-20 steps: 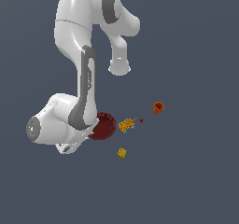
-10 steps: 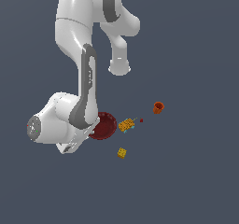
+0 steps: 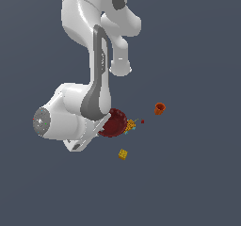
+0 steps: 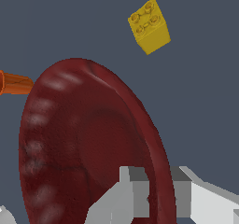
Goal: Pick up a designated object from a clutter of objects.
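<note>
Over the dark red bowl (image 4: 88,143), the gripper (image 4: 154,197) is pinching its rim; thin-edge hold is risking slippage toward the yellow block (image 4: 149,26).

A plain, flat, dark slate-blue ground (image 3: 197,182) is filling both views, evenly lit, showing no walls, furniture, windows, edges or corners anywhere.

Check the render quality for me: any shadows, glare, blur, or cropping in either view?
Exterior view: flat even lighting, no cast shadows on the ground, soft highlights on the white arm, which hides part of the dark red bowl. Wrist view: sharp, no blur; the bowl takes up the left and lower middle of the frame and is cropped, pale sheen patches along its ribbed inside; the orange cup is cut by the edge; the gripper is only partly shown.
</note>
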